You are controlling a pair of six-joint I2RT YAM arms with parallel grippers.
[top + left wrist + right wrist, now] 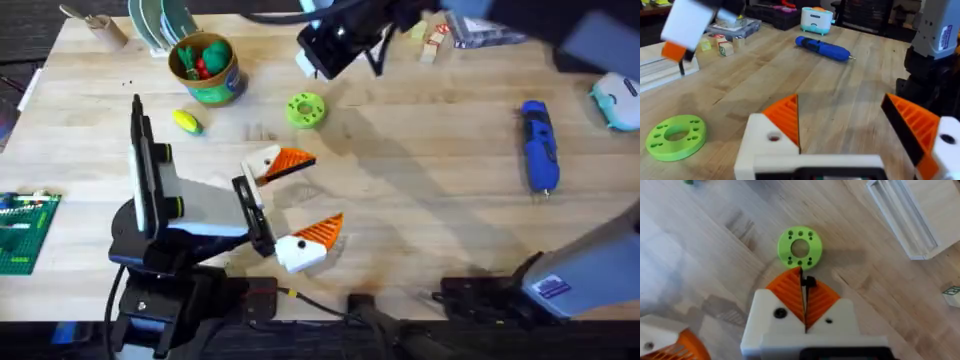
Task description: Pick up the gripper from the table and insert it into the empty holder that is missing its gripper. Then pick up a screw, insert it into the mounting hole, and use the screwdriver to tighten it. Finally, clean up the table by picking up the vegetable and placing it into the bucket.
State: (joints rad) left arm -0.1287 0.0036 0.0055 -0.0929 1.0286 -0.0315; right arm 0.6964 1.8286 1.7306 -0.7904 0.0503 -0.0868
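Observation:
My left gripper [312, 195] [840, 102] stands open low over the table's middle. Both of its white blocks carry ribbed orange tips, so the loose gripper is already in its holder. The back block has an open mounting hole [773, 136]. My right gripper [805, 275] [325, 50] hangs high at the back, shut on a small black screw [810, 282]. The blue screwdriver [538, 145] [822, 48] lies at the right. The yellow vegetable [187, 122] lies in front of the green bucket [225, 90], which holds red and green toys.
A flat green ring disc [306, 109] [800, 247] [676, 136] lies under the right gripper. Wooden blocks [435, 40] and a clear box [485, 30] sit at the back. A white-and-teal device [615, 100] is far right, a green baseplate [22, 235] far left.

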